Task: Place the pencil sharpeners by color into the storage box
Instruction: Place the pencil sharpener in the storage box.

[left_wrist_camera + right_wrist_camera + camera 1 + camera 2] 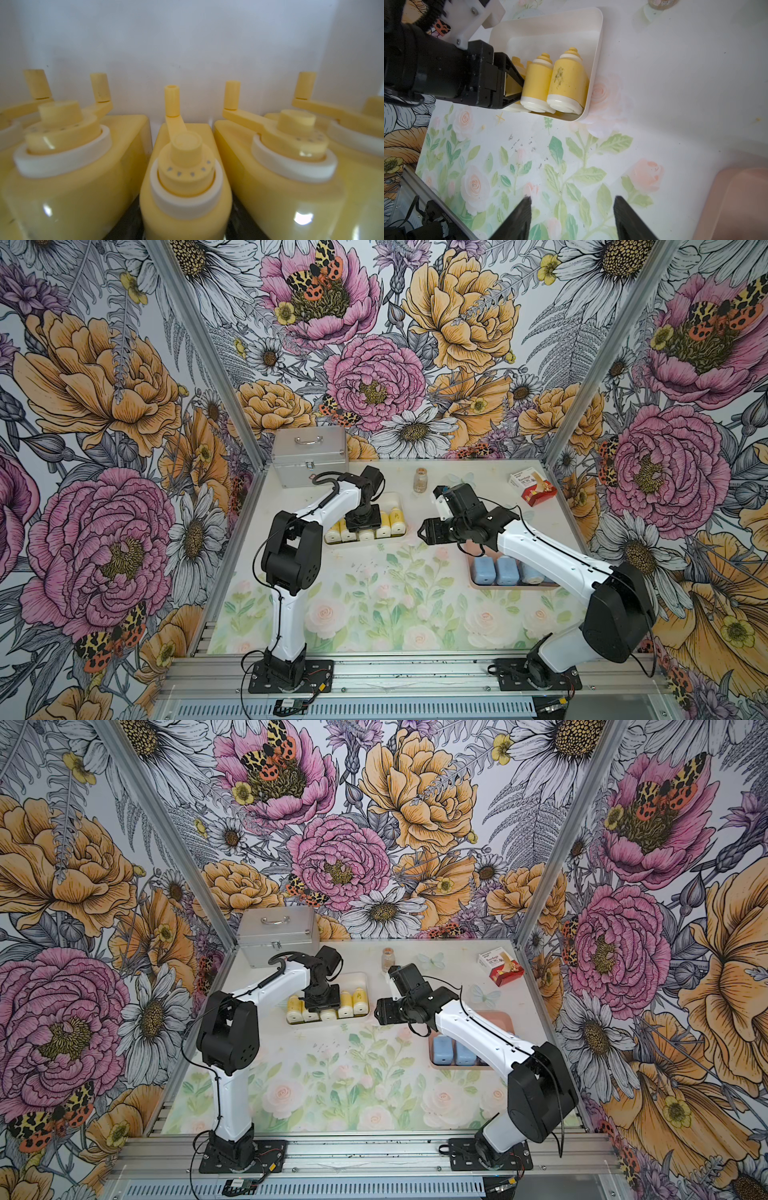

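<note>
Right wrist view, query from A: where was the left gripper found?
B: It was found reaching into the white storage box, with one finger placed on each side of a sharpener lying there. Whether the pads were pressed against it or stood just clear could not be told.
A: Was that settled by the left wrist view?
B: It was not. The middle yellow sharpener was seen between two dark finger edges, its crank handle pointed at the box wall. Contact could not be judged.
A: How were the yellow pencil sharpeners laid out?
B: Five were counted in both top views, laid side by side in one row in the white storage box.
A: And the right gripper?
B: It was noted above the bare floral table top, between the two boxes, with its fingers held apart and nothing between them.
A: The blue ones?
B: Three light blue pencil sharpeners were seen side by side in the pink storage box. The rest of that box was hidden by the right arm. A metal case, a brownish glass vial and a red-and-white carton were logged at the back of the table, outside both boxes.
</note>
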